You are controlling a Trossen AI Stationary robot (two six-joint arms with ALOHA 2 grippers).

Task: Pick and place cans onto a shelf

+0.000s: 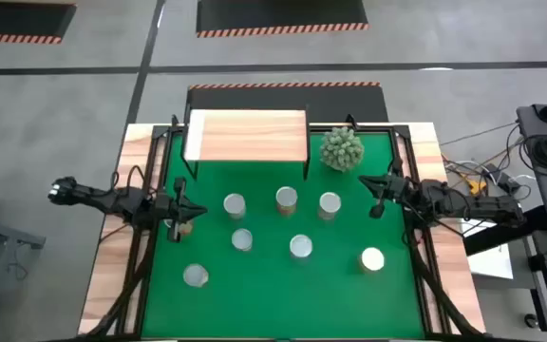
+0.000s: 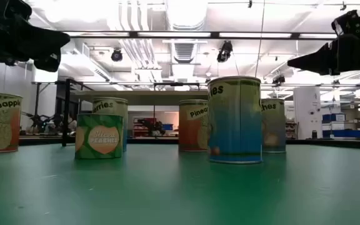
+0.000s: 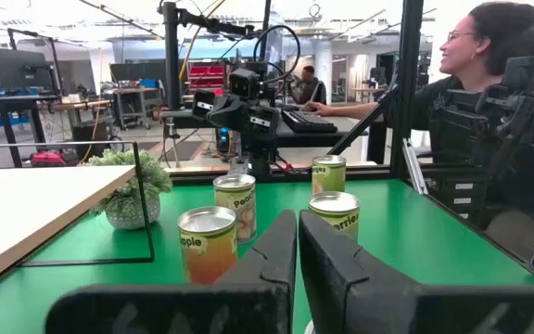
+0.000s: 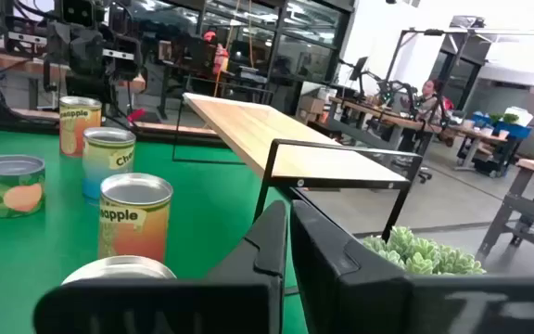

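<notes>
Several cans stand upright on the green mat: three in a row, two nearer, one at the near right and one at the near left. The light wooden shelf stands on thin black legs at the far edge, with nothing on top. My left gripper hovers shut and empty at the mat's left edge, over another can. My right gripper hovers shut and empty at the right, beside the rightmost can of the row.
A spiky green plant stands by the shelf's right end. Black frame rails run along the table's left and right sides. A person sits beyond the table's right side. Bare mat lies along the near edge.
</notes>
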